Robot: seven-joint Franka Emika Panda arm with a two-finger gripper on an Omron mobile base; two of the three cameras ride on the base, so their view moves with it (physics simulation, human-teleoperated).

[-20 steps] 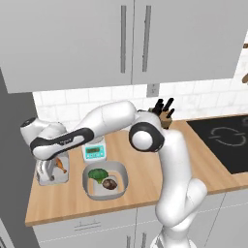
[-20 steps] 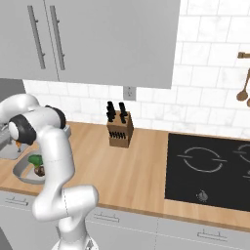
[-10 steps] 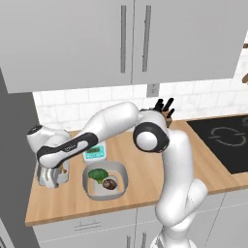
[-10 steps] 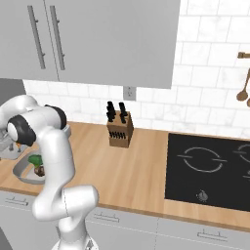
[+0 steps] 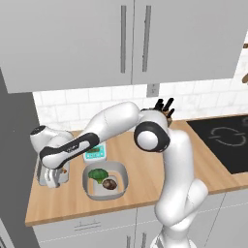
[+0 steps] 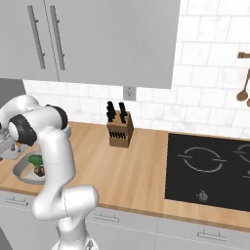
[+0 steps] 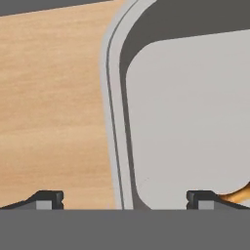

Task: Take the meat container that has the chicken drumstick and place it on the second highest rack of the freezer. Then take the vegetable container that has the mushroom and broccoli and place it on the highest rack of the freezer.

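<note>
My gripper [image 5: 52,181] is down at the left end of the counter, open. In the hand view it [image 7: 122,200] straddles the short rim of the meat container [image 7: 115,107], a shallow grey tray. One fingertip [image 7: 47,199] is over the wood outside the rim and the other stands over the tray's pale floor. The orange-brown chicken drumstick [image 7: 240,195] peeks in beside that inner fingertip. To the right sits the vegetable container [image 5: 121,175], a deeper grey tub holding the broccoli [image 5: 98,174] and the mushroom [image 5: 109,184]. The freezer's racks are out of view.
A small scale [image 5: 94,153] stands behind the tub. A knife block [image 6: 120,132] is at the back of the counter and a black cooktop [image 6: 210,166] lies to the right. A dark grey tall panel [image 5: 14,145] bounds the counter's left end. Wall cabinets hang overhead.
The hand has come down and slightly right onto the meat container's edge. Its jaws have stayed wide, and the containers have not moved.
</note>
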